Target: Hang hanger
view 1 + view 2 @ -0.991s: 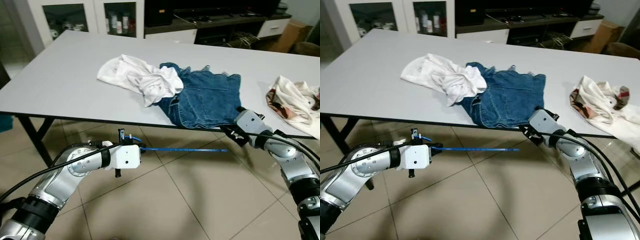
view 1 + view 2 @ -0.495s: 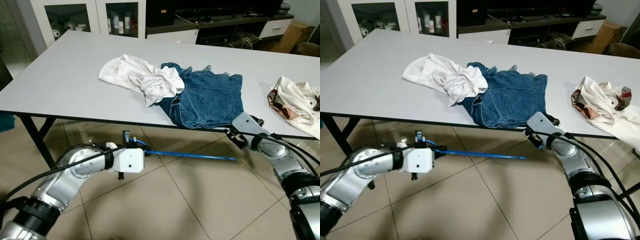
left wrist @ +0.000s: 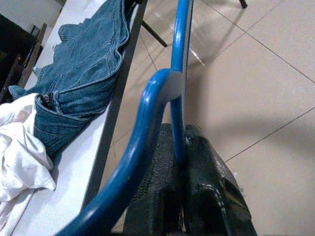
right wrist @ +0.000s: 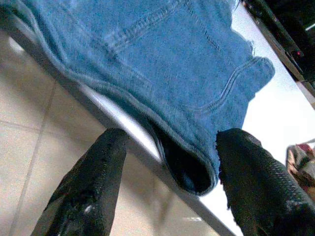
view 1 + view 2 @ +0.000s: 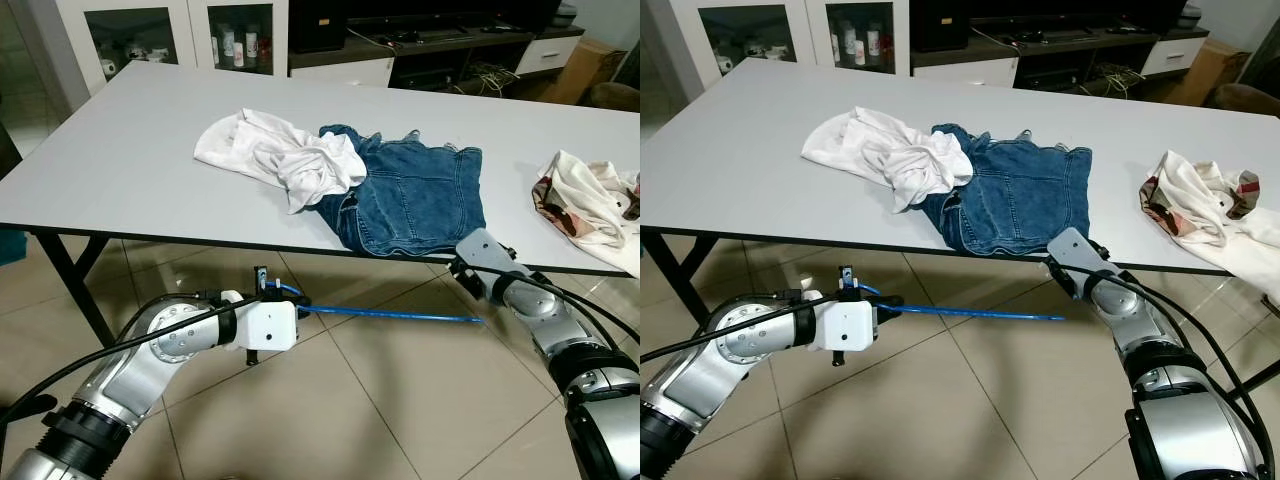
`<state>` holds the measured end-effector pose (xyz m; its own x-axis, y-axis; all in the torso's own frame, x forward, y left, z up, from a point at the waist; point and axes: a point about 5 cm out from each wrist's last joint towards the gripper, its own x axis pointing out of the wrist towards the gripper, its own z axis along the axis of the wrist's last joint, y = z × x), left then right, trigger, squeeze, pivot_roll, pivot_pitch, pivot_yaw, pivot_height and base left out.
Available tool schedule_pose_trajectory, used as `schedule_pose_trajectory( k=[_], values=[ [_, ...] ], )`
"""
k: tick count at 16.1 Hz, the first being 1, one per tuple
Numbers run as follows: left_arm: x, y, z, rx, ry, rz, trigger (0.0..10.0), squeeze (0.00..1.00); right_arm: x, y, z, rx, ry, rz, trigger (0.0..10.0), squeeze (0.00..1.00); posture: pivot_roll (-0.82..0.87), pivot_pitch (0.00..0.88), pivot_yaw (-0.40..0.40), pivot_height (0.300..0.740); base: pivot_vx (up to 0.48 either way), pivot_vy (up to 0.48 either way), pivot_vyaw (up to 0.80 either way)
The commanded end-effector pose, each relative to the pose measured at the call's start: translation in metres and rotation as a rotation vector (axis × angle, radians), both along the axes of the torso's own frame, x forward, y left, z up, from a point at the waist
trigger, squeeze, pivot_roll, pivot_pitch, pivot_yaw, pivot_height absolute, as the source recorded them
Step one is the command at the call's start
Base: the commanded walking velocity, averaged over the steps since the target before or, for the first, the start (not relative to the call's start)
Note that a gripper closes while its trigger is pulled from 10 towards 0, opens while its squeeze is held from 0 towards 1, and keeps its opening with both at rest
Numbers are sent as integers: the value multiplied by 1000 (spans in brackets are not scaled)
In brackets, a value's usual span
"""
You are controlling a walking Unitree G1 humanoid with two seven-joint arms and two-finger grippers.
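**Fingers pinch blue hanger below the table edge**

Black fingers [image 3: 197, 191] of the left gripper [image 5: 262, 290] are pressed together on the thin blue metal hanger [image 5: 390, 313], whose long bar runs level above the beige tiled floor [image 5: 350, 410], reaching toward the right arm. That left arm is bent low in front of the grey rectangular table [image 5: 110, 150], below its near edge, with open floor all around it. On the right, the right gripper [image 4: 167, 182] has its fingers spread wide, one each side of the table's front edge, just where the hem of the blue denim garment [image 5: 415, 195] overhangs; neither finger touches the cloth. Farther back on the tabletop, a crumpled white shirt [image 5: 280, 155] lies partly over the denim. Well apart, at the table's right end, sits a cream patterned cloth [image 5: 590, 205]. Beyond the table stand white glass-door cabinets [image 5: 170, 35]
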<state>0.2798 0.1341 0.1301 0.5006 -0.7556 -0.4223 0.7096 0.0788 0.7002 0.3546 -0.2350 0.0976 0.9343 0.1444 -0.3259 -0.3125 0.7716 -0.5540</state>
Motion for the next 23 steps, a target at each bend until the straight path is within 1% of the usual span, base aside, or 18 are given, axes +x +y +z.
schedule_pose_trajectory(
  k=[1,2,3,4,5,6,7,8,9,10,12,13,14,15,17,19,21,23],
  values=[
    [3,-5,11,-127,-2,37,10000,0,8,4,23,130,-114,18,10000,0,105,55,-63,740,0,0,0],
    [7,-5,17,-271,31,102,10000,0,6,6,30,205,-181,28,10000,0,100,55,-63,740,0,0,0],
    [10,-3,21,-358,56,147,10000,0,3,6,32,256,-233,25,10000,0,95,55,-62,740,0,0,0],
    [12,-2,24,-477,114,196,10000,0,-2,8,36,326,-306,22,10000,0,88,54,-61,740,0,0,0],
    [13,-2,24,-514,133,209,10000,0,-4,8,37,350,-327,18,10000,0,85,54,-61,740,0,0,0],
    [15,-1,25,-583,167,242,10000,0,-10,7,41,404,-394,-14,10000,0,79,53,-61,740,0,0,0],
    [21,1,25,-707,229,312,10000,0,-24,9,44,530,-481,-30,10000,0,62,48,-55,740,0,0,0],
    [24,2,25,-738,244,333,10000,0,-29,12,44,555,-502,-25,10000,0,55,46,-53,740,0,0,0],
    [27,1,25,-781,260,373,10000,0,-41,20,44,584,-530,15,10000,0,43,41,-47,740,0,0,0],
    [29,2,26,-793,258,389,10000,0,-48,24,44,593,-538,41,10000,0,40,41,-45,740,0,0,0],
    [34,7,24,-808,234,465,10000,0,-69,43,46,586,-532,169,10000,0,15,36,-23,740,0,0,0],
    [34,7,24,-808,234,465,10000,0,-69,43,46,586,-532,169,10000,0,15,36,-23,740,0,0,0],
    [34,14,23,-825,230,525,10000,0,-83,52,47,568,-502,245,10000,0,2,33,-16,740,0,0,0],
    [31,21,23,-839,220,564,10000,0,-97,59,49,561,-473,304,10000,0,-4,32,-16,740,0,0,0],
    [25,28,26,-849,201,570,10000,0,-113,65,50,554,-453,338,10000,0,-7,32,-19,740,0,0,0],
    [17,30,26,-837,186,544,10000,0,-118,65,50,551,-452,323,10000,0,-13,33,-27,740,0,0,0],
    [16,24,23,-810,188,515,10000,0,-112,63,53,547,-465,288,10000,0,-12,35,-30,740,0,0,0],
    [17,15,24,-809,185,491,10000,0,-109,64,58,548,-471,279,10000,0,-11,38,-34,740,141,0,0]
  ],
)
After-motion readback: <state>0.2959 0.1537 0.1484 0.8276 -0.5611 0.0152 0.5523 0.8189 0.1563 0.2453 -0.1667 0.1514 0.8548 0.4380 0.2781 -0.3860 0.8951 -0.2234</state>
